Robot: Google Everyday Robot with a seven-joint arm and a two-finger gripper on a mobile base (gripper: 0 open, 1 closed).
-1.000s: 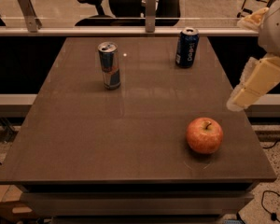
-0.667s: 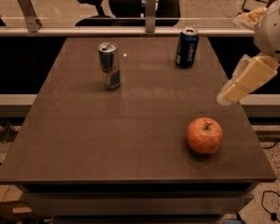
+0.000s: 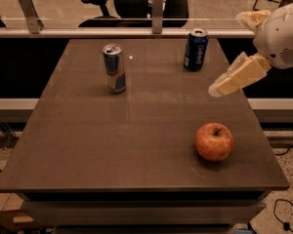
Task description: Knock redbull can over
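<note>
The redbull can [image 3: 114, 68] stands upright on the brown table [image 3: 88, 140], at the back left. It is slim, silver and blue with red markings. My gripper [image 3: 219, 89] comes in from the right edge on a white arm, hanging over the table's right side. It is far to the right of the redbull can and touches nothing.
A dark blue can with white lettering [image 3: 195, 49] stands at the back right, just left of and beyond the gripper. A red apple [image 3: 214, 141] sits near the front right. A rail and office chairs lie behind the table.
My gripper has moved left over the table's right side. The cans and the apple have not moved.
</note>
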